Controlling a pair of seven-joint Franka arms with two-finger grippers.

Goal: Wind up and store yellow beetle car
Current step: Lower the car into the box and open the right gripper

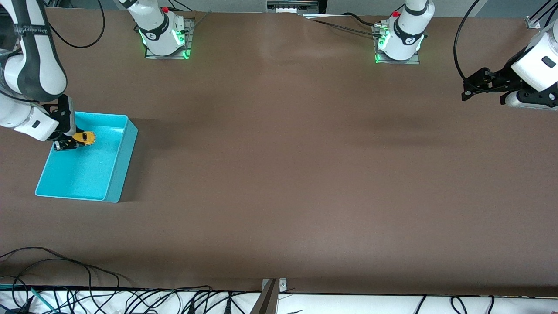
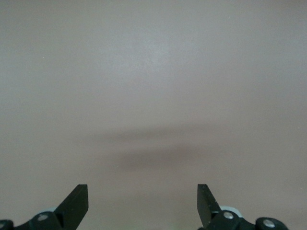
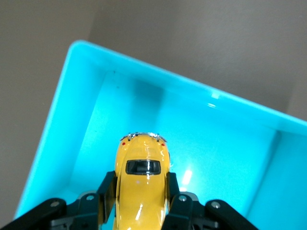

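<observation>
The yellow beetle car (image 3: 141,184) is being held in the air over the turquoise bin (image 1: 114,174), above the bin's part farther from the front camera, and is not yet resting on the bin floor. It is being clamped across its flanks by the right gripper (image 1: 73,141), with its long axis running straight out from between the fingers (image 3: 173,189), one rounded end pointing away from the wrist. Release is judged to require only a short descent, as the bin lies directly below. The left gripper (image 1: 473,87) is being kept waiting, spread wide and empty, over bare table (image 1: 283,174) at the left arm's end.
</observation>
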